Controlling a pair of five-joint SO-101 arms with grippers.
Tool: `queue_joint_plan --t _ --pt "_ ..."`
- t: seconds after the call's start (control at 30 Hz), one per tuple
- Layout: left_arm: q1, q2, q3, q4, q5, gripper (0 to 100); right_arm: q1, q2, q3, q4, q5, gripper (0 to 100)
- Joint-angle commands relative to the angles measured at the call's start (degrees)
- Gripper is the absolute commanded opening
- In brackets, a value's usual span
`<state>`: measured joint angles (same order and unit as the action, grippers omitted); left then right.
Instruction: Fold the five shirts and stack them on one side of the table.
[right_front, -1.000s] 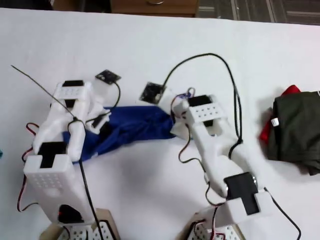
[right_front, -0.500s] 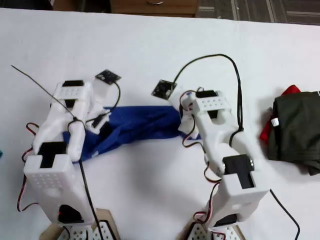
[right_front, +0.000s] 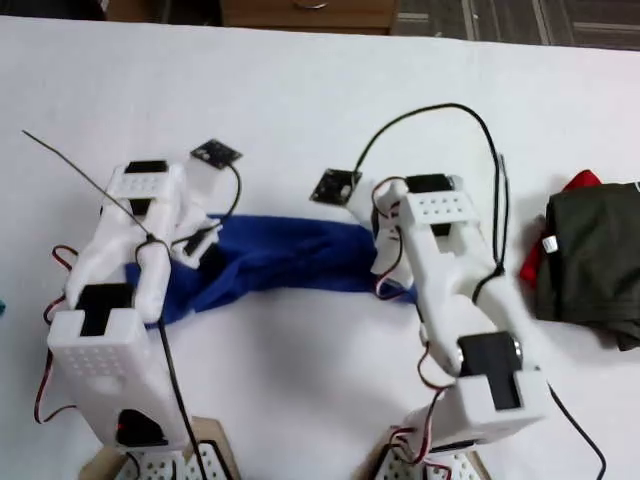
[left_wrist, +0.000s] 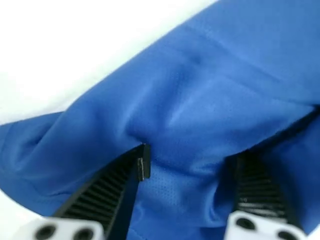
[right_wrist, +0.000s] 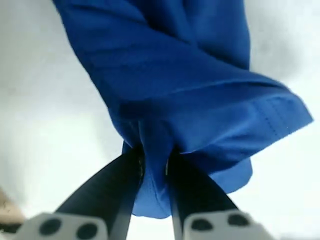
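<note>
Lying across the near half of the bench (right_front: 300, 90), one blue shirt (right_front: 280, 258) is seen pulled out into a long, rumpled band between two arms. Its cloth is thin and smooth with a fine mesh weave, and a stitched hem is shown at the end nearest the right arm. Soft ridges and folds run along its length.

Two pincers are counted, one on each arm. The left pincer (left_wrist: 192, 167) is held well apart, its two black ribbed fingers (left_wrist: 142, 165) pressed into the blue cloth; fabric bulges up between them, but no fold is nipped. The right pincer (right_wrist: 154, 160) is closed almost fully, and a narrow gathered fold of the blue shirt is pinched between its two dark fingers, the rest of the cloth fanning out beyond the tips.

The left arm (right_front: 120, 290) and the right arm (right_front: 450, 280) are both made of white, blocky plastic with rows of small holes, black motor housings being set into them. Thin red and black wires are looped along each, and one thicker black cable (right_front: 440, 112) is arched over the bench behind the right arm.

By the right edge of the bench one pile of folded clothing is found, well apart from the blue shirt. Two garments can be told in it: a dark green shirt (right_front: 595, 260) on top, flat and roughly square, and a red shirt (right_front: 583, 181) showing from under it at the far and inner sides.

The bench surface is plain, white and matt.
</note>
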<state>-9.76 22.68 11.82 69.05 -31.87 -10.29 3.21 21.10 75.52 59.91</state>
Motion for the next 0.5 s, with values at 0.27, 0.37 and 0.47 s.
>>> queue_joint_plan --t 0.27,0.37,0.47 --pt "0.3 1.1 0.0 0.8 -0.6 29 2.4 -10.7 14.0 1.9 6.2 3.2" --pt "0.3 1.1 0.0 0.8 -0.6 29 3.1 -11.1 14.3 1.5 6.2 12.4" --pt "0.3 1.1 0.1 0.8 -0.6 29 3.7 -13.6 12.6 2.2 6.2 28.0"
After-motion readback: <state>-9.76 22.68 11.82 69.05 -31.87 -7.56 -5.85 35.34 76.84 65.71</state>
